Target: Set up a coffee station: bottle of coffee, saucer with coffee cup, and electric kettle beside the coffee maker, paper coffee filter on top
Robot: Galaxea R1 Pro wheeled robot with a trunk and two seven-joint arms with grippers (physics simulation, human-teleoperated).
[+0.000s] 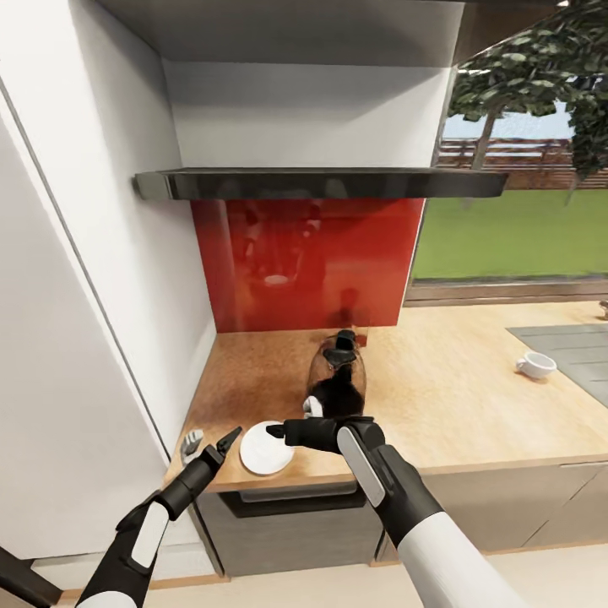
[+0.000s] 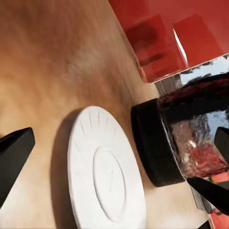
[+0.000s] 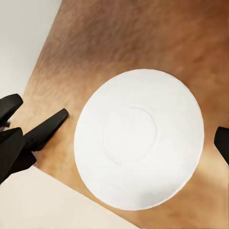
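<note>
Head view: saucer (image 1: 266, 448) flat near worktop (image 1: 439, 397) front edge, between left gripper (image 1: 230, 439) and right gripper (image 1: 279, 431); electric kettle (image 1: 338, 380) just behind; coffee cup (image 1: 535, 365) well apart. Left wrist view: fingers (image 2: 14, 152) spread, saucer (image 2: 105, 171) beside kettle base. Right wrist view: fingers (image 3: 222, 143) spread over saucer (image 3: 139, 138).

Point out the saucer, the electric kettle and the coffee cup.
saucer (image 1: 266, 448): head view, middle of the plate.
electric kettle (image 1: 338, 382): head view, glass body below the lid.
coffee cup (image 1: 535, 365): head view, white bowl of the cup.
</note>
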